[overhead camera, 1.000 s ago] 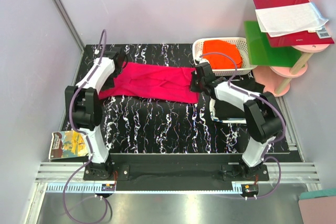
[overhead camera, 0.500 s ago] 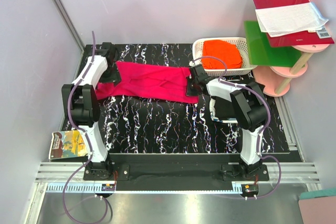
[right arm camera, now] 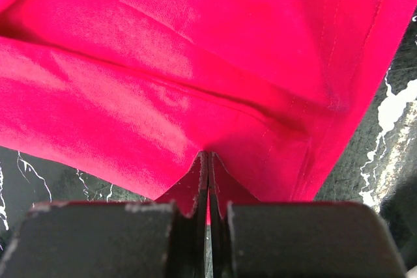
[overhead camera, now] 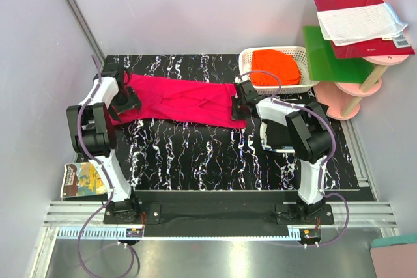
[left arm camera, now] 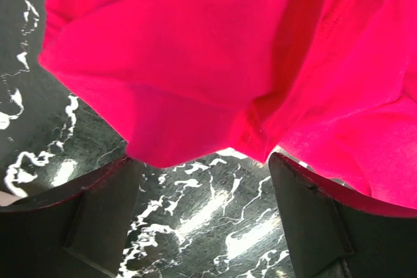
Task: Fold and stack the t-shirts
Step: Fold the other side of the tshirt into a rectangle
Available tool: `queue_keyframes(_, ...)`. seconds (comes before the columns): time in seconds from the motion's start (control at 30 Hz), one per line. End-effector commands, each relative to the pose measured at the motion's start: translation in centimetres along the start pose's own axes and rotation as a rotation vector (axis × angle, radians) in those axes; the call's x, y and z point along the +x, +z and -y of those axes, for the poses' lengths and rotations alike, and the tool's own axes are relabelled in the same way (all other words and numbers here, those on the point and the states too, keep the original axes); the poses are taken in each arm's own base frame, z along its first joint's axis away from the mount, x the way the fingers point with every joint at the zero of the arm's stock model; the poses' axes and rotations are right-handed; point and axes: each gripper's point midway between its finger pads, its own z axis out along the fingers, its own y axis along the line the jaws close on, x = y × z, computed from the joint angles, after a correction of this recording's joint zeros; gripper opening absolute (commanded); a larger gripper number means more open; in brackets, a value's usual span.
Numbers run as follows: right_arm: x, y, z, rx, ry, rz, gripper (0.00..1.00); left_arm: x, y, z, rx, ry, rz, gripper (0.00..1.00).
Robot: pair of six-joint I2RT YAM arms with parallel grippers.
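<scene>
A magenta t-shirt (overhead camera: 182,100) lies stretched across the far half of the black marbled table (overhead camera: 195,154). My left gripper (overhead camera: 125,101) is open at the shirt's left end; in the left wrist view the fabric edge (left arm camera: 195,96) lies just ahead of the spread fingers (left arm camera: 313,226), with nothing between them. My right gripper (overhead camera: 237,105) is shut on the shirt's right edge; in the right wrist view the closed fingertips (right arm camera: 195,180) press down on the fabric. An orange t-shirt (overhead camera: 277,66) lies bunched in the white basket (overhead camera: 246,61) at the back right.
A pink and green shelf stand (overhead camera: 345,63) with a red folder and paper stands right of the basket. A picture book (overhead camera: 83,180) lies off the table's near left corner. Grey walls close in on the left and back.
My left gripper has opened wider and come down at the shirt's left end. The shirt has not moved. My right gripper has come down, shut, onto the right edge.
</scene>
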Motion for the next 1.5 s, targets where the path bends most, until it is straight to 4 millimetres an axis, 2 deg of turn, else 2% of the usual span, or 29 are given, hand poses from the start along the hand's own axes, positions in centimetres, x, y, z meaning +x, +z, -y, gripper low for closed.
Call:
queue_keyframes(0.0,-1.0,0.1,-1.1,-0.03,-0.015,0.018,0.0,-2.0,-1.3,1.6,0.091,-0.064,0.077,0.8)
queue_keyframes(0.2,-0.9,0.0,-1.1,-0.03,-0.015,0.018,0.0,-2.7,-0.2,2.9,0.127,-0.072,0.07,0.66)
queue_keyframes(0.4,-0.7,0.0,-0.9,-0.028,-0.014,0.015,0.0,-3.0,0.9,3.1,0.121,-0.075,0.063,0.55)
queue_keyframes(0.43,-0.7,-0.1,-1.0,-0.028,-0.015,0.017,0.0,-3.1,1.1,3.2,0.123,-0.075,0.063,0.47)
queue_keyframes(0.47,-0.8,-0.1,-1.0,-0.028,-0.012,0.017,0.0,-2.9,1.1,3.3,0.128,-0.074,0.059,0.44)
queue_keyframes(0.53,-0.7,-0.1,-0.9,-0.026,-0.014,0.016,0.0,-2.6,0.9,3.7,0.155,-0.077,0.045,0.46)
queue_keyframes(0.67,-0.5,-0.1,-0.9,-0.025,-0.012,0.011,0.0,-1.7,0.3,4.2,0.204,-0.094,0.02,0.6)
queue_keyframes(0.8,-0.5,0.0,-0.9,-0.027,-0.01,0.011,0.0,-0.7,0.0,4.2,0.225,-0.101,0.012,0.59)
queue_keyframes(0.83,-0.4,0.0,-0.9,-0.027,-0.012,0.009,0.0,-0.8,-0.2,4.4,0.237,-0.099,0.025,0.57)
queue_keyframes(0.97,-0.2,0.2,-0.9,-0.026,-0.01,0.003,0.0,-0.2,0.2,4.2,0.239,-0.093,0.016,0.34)
queue_keyframes(1.07,-0.2,0.3,-0.9,-0.028,-0.01,0.002,0.0,0.3,0.6,4.0,0.234,-0.094,0.006,0.12)
queue_keyframes(1.1,-0.2,0.4,-0.9,-0.027,-0.008,0.0,0.0,0.4,0.6,3.8,0.227,-0.094,0.009,0.0)
queue_keyframes(1.27,-0.1,0.5,-0.9,-0.027,-0.008,-0.003,0.0,-0.2,0.0,3.1,0.19,-0.11,0.042,0.0)
queue_keyframes(1.47,0.0,0.7,-0.9,-0.031,-0.001,-0.01,0.0,-2.6,-3.3,0.7,0.078,-0.168,0.166,0.0)
